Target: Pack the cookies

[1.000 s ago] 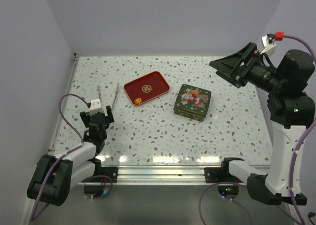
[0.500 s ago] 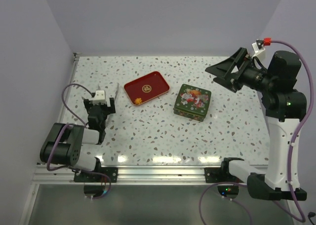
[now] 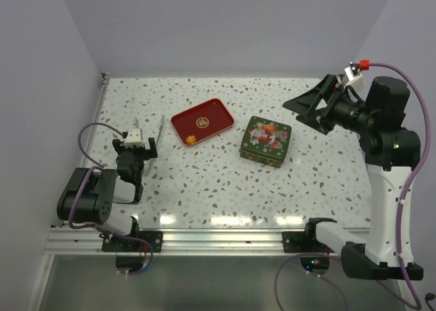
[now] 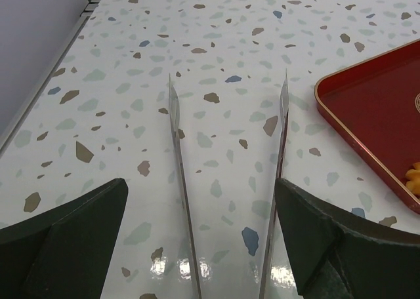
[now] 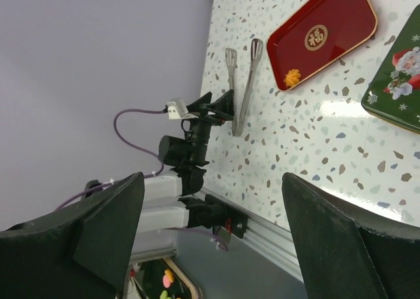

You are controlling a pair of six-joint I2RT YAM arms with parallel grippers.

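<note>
Speckled table [image 3: 225, 188]; straddled tongs [image 4: 183, 181] with left gripper [image 4: 200, 187] gaping; right gripper [image 5: 213, 181] gaping, empty; probably needed clamping tongs; cookie [image 3: 191, 139] at 3 o'clock.

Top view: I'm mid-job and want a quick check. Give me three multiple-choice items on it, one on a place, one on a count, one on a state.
1. Where is the green tin relative to the red tray?
A. Stacked on the tray
B. Beside it, on its right
C. Beside it, on its left

2. How many cookies lie in the red tray?
A. One
B. Three
C. None

3. What state is the green tin in?
A. Open, lid lying beside it
B. Tipped on its side
C. Closed, lid on

Answers:
1. B: the tin sits apart from the tray, toward the right arm's side.
2. A: a single orange piece shows, at the tray's near corner.
3. C: the tin sits flat with its decorated lid covering it, and no loose lid is in view.
</note>
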